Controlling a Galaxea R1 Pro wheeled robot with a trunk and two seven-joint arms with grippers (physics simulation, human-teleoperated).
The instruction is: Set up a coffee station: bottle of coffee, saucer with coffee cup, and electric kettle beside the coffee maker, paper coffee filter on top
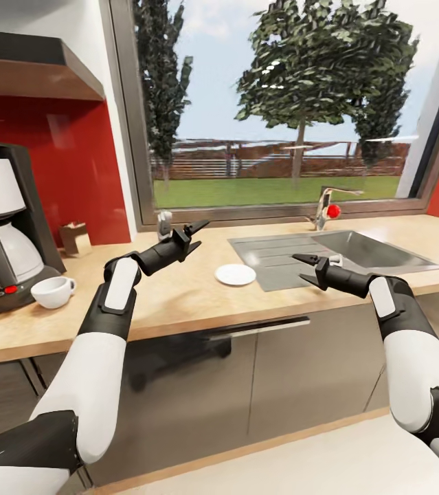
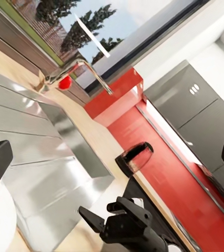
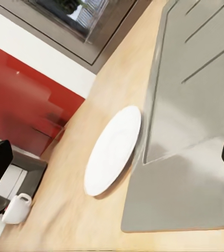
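Jaws parted on both grippers (nothing held); round white saucer point(image 1: 235, 274) on wood countertop point(image 1: 178, 302), touching steel sink point(image 1: 356, 251).

cup point(image 1: 52, 291) before coffee maker point(image 1: 3, 234) | saucer point(image 1: 235, 274) beside sink point(image 1: 356, 251), on countertop point(image 1: 178, 302)

Wooden countertop point(image 1: 178, 302) carries the coffee maker point(image 1: 3, 227) far left, the coffee cup point(image 1: 52, 291) just beside it, and the saucer point(image 1: 235, 274) touching the sink's point(image 1: 356, 251) drainboard edge.
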